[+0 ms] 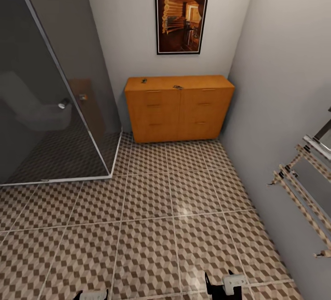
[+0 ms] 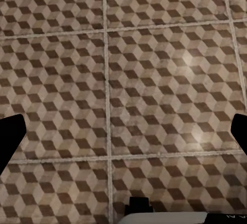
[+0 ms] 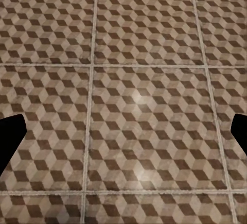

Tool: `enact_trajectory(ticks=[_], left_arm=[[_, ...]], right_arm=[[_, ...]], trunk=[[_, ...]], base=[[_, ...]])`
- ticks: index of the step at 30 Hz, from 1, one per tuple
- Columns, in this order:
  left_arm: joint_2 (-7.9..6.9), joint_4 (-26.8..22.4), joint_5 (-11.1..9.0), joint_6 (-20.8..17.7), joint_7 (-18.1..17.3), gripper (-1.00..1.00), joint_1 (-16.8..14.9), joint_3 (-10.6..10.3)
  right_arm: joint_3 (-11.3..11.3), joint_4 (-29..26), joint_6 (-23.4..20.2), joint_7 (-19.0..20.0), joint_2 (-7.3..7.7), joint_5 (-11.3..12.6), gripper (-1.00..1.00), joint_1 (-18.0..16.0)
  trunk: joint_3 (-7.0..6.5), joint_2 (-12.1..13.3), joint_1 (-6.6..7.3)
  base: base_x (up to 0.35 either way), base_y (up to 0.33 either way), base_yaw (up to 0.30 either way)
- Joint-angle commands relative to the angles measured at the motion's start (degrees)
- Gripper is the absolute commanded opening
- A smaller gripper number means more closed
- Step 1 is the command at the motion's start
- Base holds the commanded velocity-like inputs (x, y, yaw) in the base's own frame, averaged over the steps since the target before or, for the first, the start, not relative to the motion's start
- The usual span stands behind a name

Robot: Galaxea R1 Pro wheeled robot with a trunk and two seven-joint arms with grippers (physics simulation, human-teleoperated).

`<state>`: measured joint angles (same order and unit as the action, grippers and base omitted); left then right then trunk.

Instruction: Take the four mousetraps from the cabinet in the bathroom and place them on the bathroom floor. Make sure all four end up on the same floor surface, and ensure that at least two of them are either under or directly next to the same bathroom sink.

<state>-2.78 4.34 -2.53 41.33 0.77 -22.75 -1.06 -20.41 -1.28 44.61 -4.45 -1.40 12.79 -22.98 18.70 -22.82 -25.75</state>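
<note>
The orange-brown cabinet (image 1: 179, 109) stands against the far wall, drawers shut. On its top lie two small flat mousetraps, one near the left end (image 1: 144, 80) and one at the front middle (image 1: 177, 87). The cube-patterned bathroom floor (image 1: 151, 208) stretches between me and the cabinet. My left gripper (image 1: 94, 295) and right gripper (image 1: 225, 285) hang low at the head view's bottom edge, far from the cabinet. Both wrist views look down on bare tiles, with the left gripper (image 2: 123, 136) and right gripper (image 3: 123, 136) open and holding nothing. The bathroom sink is out of view.
A dark glass shower enclosure (image 1: 50, 83) fills the left side, its corner reaching close to the cabinet. A grey wall (image 1: 285, 83) runs along the right, carrying a towel rack (image 1: 305, 189). A framed picture (image 1: 183, 10) hangs above the cabinet.
</note>
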Motion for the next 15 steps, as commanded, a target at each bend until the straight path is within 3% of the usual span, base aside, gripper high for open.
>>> enact_trajectory(ticks=[1,15], left_arm=[[-0.31,0.2,-0.2,0.3,0.1,1.00,-0.1,-0.2],[-0.82,0.2,-0.2,0.3,0.0,1.00,-0.1,-0.2]], right_arm=[[-0.5,0.1,0.1,-0.5,-0.01,0.1,1.00,0.0],[-0.5,0.1,0.2,-0.4,-0.09,0.1,1.00,0.0]], trunk=[[0.00,-0.1,-0.03],[-1.27,-0.1,-0.03]], base=[[0.000,0.000,0.000],[0.000,0.000,0.000]])
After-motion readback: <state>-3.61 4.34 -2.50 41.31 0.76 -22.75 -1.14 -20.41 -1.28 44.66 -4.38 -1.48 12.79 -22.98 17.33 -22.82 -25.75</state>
